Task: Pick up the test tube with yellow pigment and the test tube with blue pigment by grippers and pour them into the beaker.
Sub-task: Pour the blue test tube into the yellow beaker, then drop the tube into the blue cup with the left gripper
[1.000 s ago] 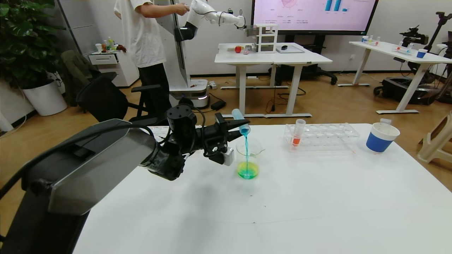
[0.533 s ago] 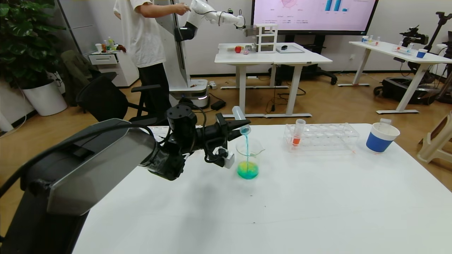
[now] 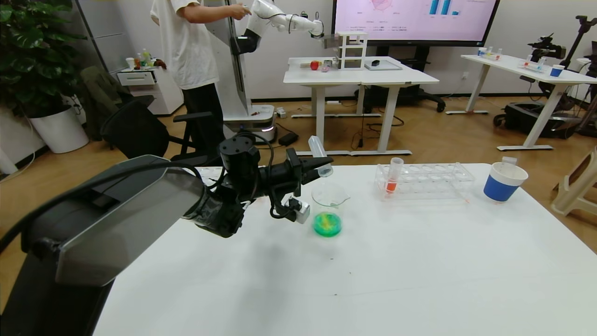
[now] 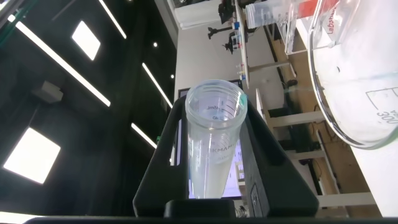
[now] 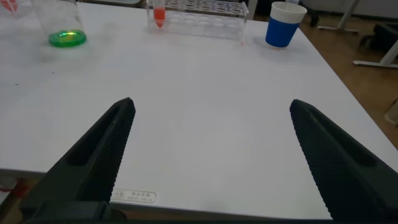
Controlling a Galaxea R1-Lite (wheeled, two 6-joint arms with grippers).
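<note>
While tilted mouth-down over the beaker (image 3: 329, 208), the test tube with blue pigment (image 3: 320, 155) sits pinched in the left gripper (image 3: 316, 166); right gripper (image 5: 211, 155) spread wide above the table (image 3: 419, 261).

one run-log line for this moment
left gripper: shut on test tube, tipped over beaker | tube: emptied | beaker: green liquid | right gripper: open, idle

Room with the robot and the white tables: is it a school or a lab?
Probably a robot lab. Another white robot arm works at a far table, a big wall screen shows charts, and here a beaker of green liquid and a test tube rack sit out.
</note>
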